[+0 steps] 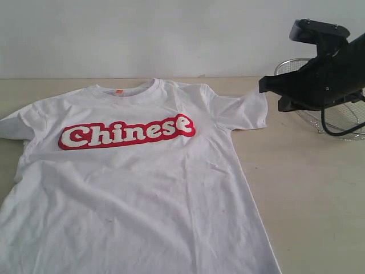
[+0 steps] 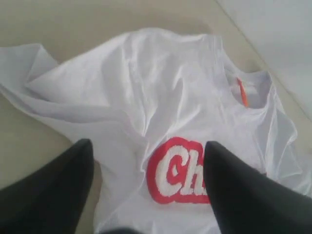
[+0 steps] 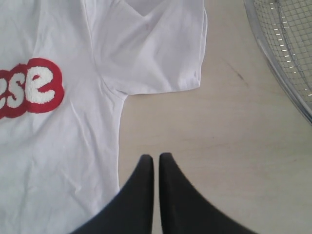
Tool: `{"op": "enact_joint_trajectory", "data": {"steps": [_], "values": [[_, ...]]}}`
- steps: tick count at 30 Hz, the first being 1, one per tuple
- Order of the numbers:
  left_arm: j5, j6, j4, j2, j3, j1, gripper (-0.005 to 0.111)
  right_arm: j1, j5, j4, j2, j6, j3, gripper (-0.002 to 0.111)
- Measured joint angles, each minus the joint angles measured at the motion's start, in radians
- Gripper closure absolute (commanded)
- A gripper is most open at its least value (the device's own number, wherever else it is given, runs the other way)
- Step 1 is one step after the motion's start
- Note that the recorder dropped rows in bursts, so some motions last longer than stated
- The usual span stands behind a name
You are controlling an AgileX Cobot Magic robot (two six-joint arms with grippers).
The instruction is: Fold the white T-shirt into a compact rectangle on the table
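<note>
Cotton, soft and light: your white T-shirt (image 1: 131, 194) lies face-up on the table (image 1: 308, 188), body toward 6 o'clock, collar (image 1: 128, 90) at 12. It'll drape and slide, so pinch a sleeve (image 1: 245, 111) or shoulder edge. Your left gripper (image 2: 148, 146) hangs spread to the left of the lettering (image 2: 178, 170). Your right gripper (image 3: 156, 158) is pressed together above bare table.

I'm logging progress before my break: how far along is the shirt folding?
Done: the white T-shirt lies spread face up on the table, no fold made. In hand: nothing; the left gripper hangs open to the left of its chest, the right gripper is shut over bare table. Left: every fold.
</note>
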Motion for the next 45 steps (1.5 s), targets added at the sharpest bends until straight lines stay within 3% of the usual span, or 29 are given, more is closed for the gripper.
{"op": "enact_joint_trajectory", "data": {"steps": [4, 9, 21, 27, 37, 41, 45], "values": [[0.019, -0.021, 0.063, -0.011, 0.000, -0.002, 0.046, 0.000, -0.004, 0.000, 0.000, 0.000, 0.000, 0.108], [0.044, 0.056, -0.150, -0.027, 0.000, -0.021, 0.046, 0.000, -0.004, 0.000, 0.000, 0.000, 0.000, 0.108], [0.059, 0.081, -0.198, -0.032, 0.000, -0.032, 0.046, 0.000, -0.022, -0.002, 0.000, 0.000, 0.000, 0.108], [0.087, 0.099, -0.236, -0.034, 0.000, -0.032, 0.046, 0.000, -0.215, -0.009, 0.000, -0.002, 0.000, 0.108], [0.110, 0.037, -0.084, -0.058, 0.000, -0.032, 0.046, 0.000, -0.470, 0.043, -0.004, 0.094, -0.010, 0.108], [0.104, -0.054, -0.061, -0.058, 0.000, -0.032, 0.048, 0.000, -0.439, 0.062, -0.007, 0.143, -0.010, 0.108], [0.072, -0.108, 0.070, -0.054, -0.003, -0.034, 0.049, 0.000, -0.373, 0.062, -0.007, 0.101, -0.010, 0.108]]}}
